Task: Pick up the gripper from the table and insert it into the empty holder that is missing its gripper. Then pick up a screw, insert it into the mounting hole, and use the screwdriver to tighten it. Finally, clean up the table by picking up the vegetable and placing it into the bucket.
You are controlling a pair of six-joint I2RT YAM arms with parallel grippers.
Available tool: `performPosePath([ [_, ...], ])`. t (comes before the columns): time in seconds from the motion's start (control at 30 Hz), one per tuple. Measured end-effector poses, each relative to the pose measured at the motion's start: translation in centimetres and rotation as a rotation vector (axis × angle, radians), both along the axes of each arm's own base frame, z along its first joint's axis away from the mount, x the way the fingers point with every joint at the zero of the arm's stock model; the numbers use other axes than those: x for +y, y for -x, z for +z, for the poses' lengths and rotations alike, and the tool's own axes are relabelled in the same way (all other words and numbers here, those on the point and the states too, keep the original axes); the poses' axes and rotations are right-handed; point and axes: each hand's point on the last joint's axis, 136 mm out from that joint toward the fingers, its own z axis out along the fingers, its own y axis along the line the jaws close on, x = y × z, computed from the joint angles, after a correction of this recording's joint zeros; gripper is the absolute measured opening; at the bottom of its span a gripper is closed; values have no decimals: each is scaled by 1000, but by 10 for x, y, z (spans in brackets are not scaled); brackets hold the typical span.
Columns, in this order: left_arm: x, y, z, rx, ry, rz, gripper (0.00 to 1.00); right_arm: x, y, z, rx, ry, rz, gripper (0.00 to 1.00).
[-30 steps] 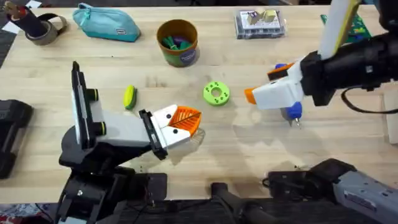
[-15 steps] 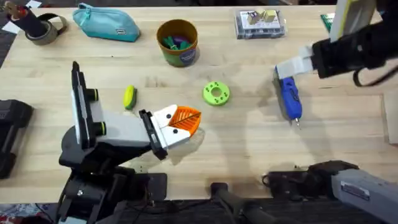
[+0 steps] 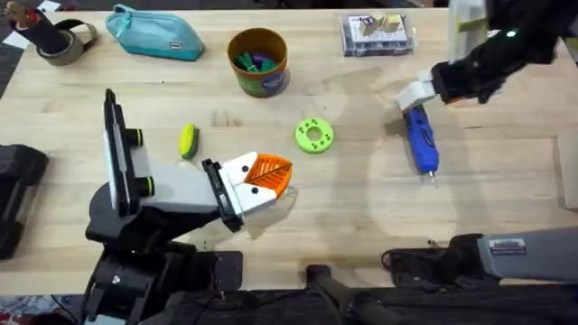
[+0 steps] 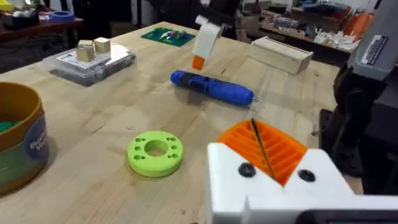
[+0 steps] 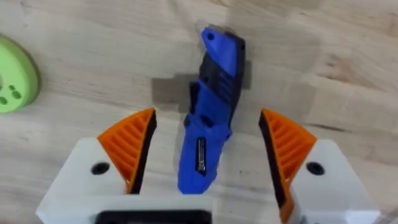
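The blue screwdriver (image 3: 420, 140) lies flat on the table (image 3: 343, 217) at the right, metal tip toward the front. My right gripper (image 3: 417, 93) hovers open over its back end. In the right wrist view the orange pads (image 5: 134, 140) stand either side of the screwdriver (image 5: 217, 62) without touching it. My left gripper (image 3: 266, 179) rests shut and empty at mid-table, the pads pressed together (image 4: 258, 140). The yellow-green vegetable (image 3: 187, 140) lies left of it. The orange-brown bucket (image 3: 257, 61) stands at the back. The loose gripper, holder and screw are out of view.
A green ring disc (image 3: 313, 135) lies between the two grippers. Along the far edge are a teal pouch (image 3: 153, 34), a tape roll (image 3: 59, 41) and a clear parts box (image 3: 377, 34). A black block (image 3: 13, 194) sits at the left edge.
My right gripper has come down and is now open over the screwdriver's back end. The left arm has not moved.
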Motion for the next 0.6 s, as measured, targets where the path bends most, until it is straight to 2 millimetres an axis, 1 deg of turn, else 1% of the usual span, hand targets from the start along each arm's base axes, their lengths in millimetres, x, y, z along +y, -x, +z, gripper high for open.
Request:
performPosePath([
  [0.17,0,0,0,0,0,0,5,0,0,-36,111,4,40,984],
  [0.3,0,0,0,0,0,0,5,-6,5,-61,193,31,44,984],
  [0.43,0,0,0,0,0,0,5,-9,7,-73,230,36,37,984],
  [0.6,0,0,0,0,0,0,5,-11,3,-74,217,41,22,984],
])
